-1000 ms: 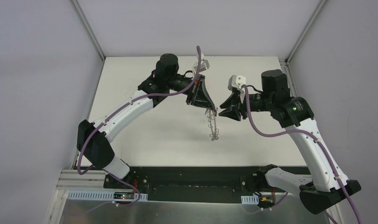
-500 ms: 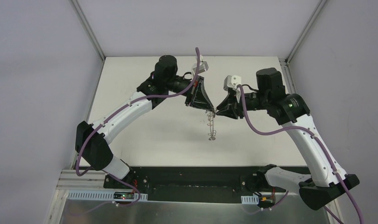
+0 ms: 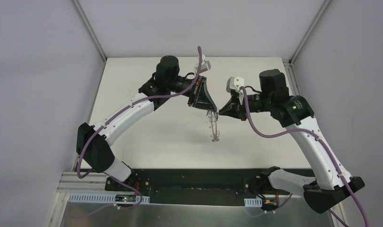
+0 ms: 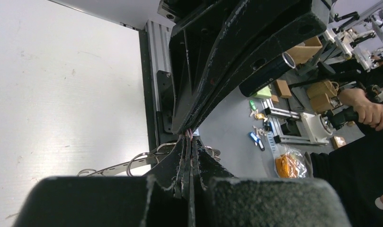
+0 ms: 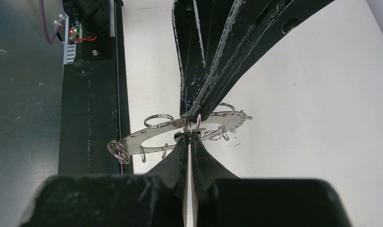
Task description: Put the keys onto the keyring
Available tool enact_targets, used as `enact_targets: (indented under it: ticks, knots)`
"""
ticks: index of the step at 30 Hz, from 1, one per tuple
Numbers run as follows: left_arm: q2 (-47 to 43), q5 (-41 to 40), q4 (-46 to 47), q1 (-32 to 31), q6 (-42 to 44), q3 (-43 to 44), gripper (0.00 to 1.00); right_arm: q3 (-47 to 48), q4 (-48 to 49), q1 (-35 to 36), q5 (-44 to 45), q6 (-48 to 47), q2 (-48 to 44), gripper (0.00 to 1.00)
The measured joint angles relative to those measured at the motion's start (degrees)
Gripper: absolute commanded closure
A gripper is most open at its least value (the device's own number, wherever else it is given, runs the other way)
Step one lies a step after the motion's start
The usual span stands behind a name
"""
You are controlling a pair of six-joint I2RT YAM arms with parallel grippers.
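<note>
the left gripper (image 3: 209,111) is clamped shut on the keyring (image 3: 215,128), which hangs edge-on from its tips, well above the table (image 3: 146,137). the right gripper (image 3: 220,112) meets it tip to tip, its jaws closed on the keyring's rim by a small wire loop (image 5: 192,124), just opposite the left grip. the keys show only in the left wrist view. the step in hand looks like a two-gripper hold or handover of the keyring, not threading. next, one gripper would likely need to let go, fetch a key and work it onto a loop while the other steadies the keyring
</note>
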Motion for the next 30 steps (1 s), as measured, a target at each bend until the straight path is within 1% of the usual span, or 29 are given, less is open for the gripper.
enact_targets:
  ticks: [6,14,20,27,30]
  knots:
    - [0.0,-1.5,3.8,0.1,-6.0,-0.4,1.0,-0.8,1.9,0.0,1.6,0.9,-1.3,1.0]
    - [0.0,-5.1,7.4,0.9,-12.0,-1.3,1.0,-2.3,4.1,0.0,3.8,3.3,-1.6,1.0]
    - [0.0,-8.3,8.3,1.2,-14.2,-1.9,1.0,-2.8,5.9,-0.1,5.0,6.1,-1.5,1.0]
    - [-0.2,-12.0,8.1,1.2,-14.8,-1.9,1.0,-3.3,8.0,-0.7,5.2,9.1,-1.1,1.0]
    - [-0.2,-12.6,7.7,1.2,-14.8,-1.9,1.0,-4.0,9.0,-0.9,5.2,10.1,-1.1,0.96]
